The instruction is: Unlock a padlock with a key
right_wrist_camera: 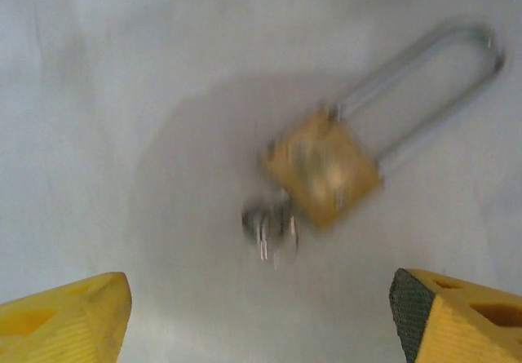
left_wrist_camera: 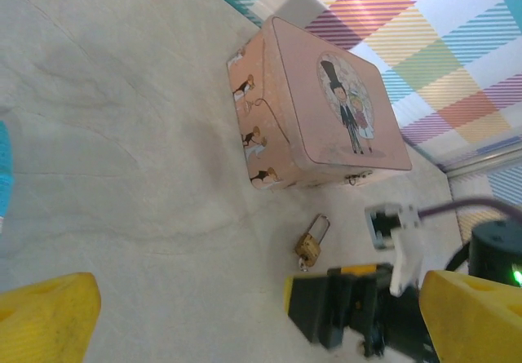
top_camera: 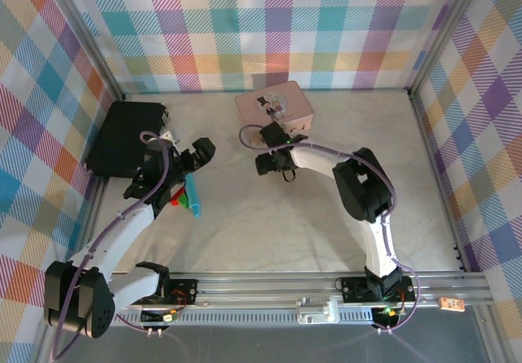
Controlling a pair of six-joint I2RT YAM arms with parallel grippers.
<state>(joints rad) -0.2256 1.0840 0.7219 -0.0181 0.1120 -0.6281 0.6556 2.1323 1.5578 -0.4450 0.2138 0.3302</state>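
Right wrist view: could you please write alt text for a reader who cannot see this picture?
A small brass padlock with a long silvery shackle lies on a pale table, seen close and slightly blurred. A silvery piece, too blurred to identify, sits beside its body. The right gripper holds its yellow jaws wide apart below.

On the table (top_camera: 245, 224), the box (top_camera: 275, 108) stands at the far middle by the back wall, with the case (top_camera: 122, 137) well to its left against the side wall. The padlock (right_wrist_camera: 326, 167) lies flat just in front of the box, shackle end toward it, directly beneath the right gripper (right_wrist_camera: 261, 322). The left gripper (left_wrist_camera: 261, 318) sits between the case and the padlock, facing the box.
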